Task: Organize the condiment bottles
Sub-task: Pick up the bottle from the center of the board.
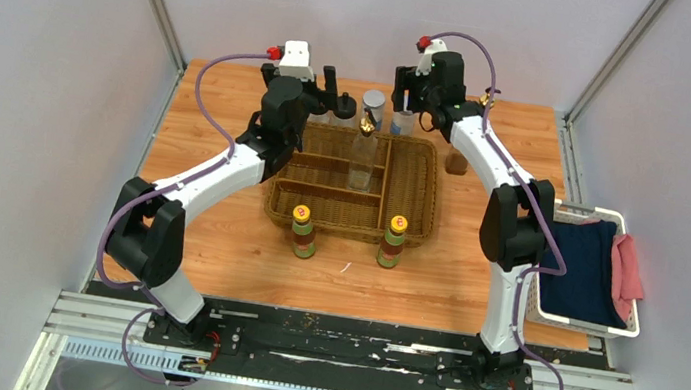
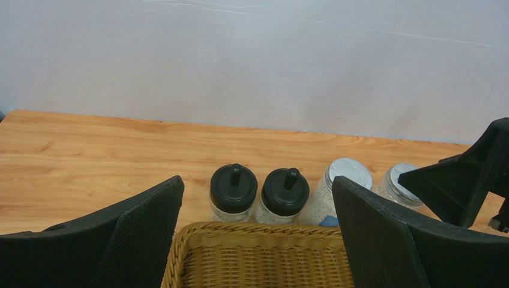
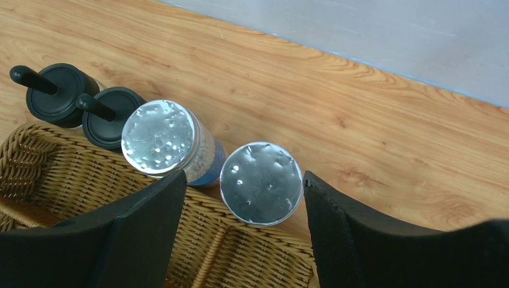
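Note:
A wicker basket (image 1: 351, 196) with dividers holds one tall clear gold-topped bottle (image 1: 363, 152). Two yellow-capped bottles (image 1: 303, 231) (image 1: 393, 241) stand on the table in front of it. Behind its far rim stand two black-capped jars (image 2: 233, 189) (image 2: 286, 192) and two grey-lidded jars (image 2: 347, 175) (image 2: 397, 180) in a row. My left gripper (image 2: 257, 186) is open and empty above the basket's far rim, facing the black-capped jars. My right gripper (image 3: 243, 183) is open, hovering over the right grey-lidded jar (image 3: 261, 183); the other jar (image 3: 158, 137) is beside it.
A white bin (image 1: 629, 323) with dark blue and pink cloths sits at the table's right edge. A small brown object (image 1: 457, 161) stands just right of the basket. The two grippers (image 1: 333, 93) (image 1: 413, 98) are close together at the back.

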Motion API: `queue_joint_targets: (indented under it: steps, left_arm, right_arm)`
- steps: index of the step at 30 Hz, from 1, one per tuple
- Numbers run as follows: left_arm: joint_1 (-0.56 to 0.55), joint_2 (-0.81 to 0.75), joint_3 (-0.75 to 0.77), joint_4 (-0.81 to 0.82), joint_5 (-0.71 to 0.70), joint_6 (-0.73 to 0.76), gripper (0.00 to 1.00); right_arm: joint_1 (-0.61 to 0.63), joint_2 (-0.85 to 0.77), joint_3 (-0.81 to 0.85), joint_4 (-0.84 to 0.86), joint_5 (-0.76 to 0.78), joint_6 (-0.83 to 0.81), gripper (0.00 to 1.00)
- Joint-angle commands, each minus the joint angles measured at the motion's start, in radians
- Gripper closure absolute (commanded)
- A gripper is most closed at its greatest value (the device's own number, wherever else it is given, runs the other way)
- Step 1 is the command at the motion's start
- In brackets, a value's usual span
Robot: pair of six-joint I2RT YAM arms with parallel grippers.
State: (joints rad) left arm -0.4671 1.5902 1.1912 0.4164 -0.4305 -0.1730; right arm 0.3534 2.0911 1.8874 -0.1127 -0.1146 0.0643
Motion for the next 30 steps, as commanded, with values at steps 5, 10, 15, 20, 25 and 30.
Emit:
queue_joint_targets:
  steps: [5,10,15,20,25,30]
  left_arm:
    - [-0.002,0.017,0.027,0.009,-0.020,-0.011,0.00]
    - [-0.002,0.017,0.027,0.009,-0.020,-0.010,0.00]
    - [-0.002,0.017,0.027,0.010,-0.020,-0.007,0.00]
    - [-0.002,0.018,0.027,0.010,-0.020,-0.005,0.00]
    - [-0.002,0.022,0.027,0.010,-0.022,-0.003,0.00]
    - [-0.002,0.025,0.030,0.010,-0.019,-0.003,0.00]
  right_arm:
    - [0.015,0.029,-0.030,-0.034,0.010,0.023,0.25]
    - [0.015,0.049,-0.029,-0.037,0.018,0.023,0.25]
    - [0.012,0.071,-0.020,-0.039,0.026,0.023,0.25]
    - [0.010,0.087,-0.014,-0.040,0.030,0.023,0.26]
    - [0.009,0.090,-0.010,-0.038,0.039,0.014,0.57]
    - [0.009,0.082,-0.009,-0.030,0.058,0.002,0.95]
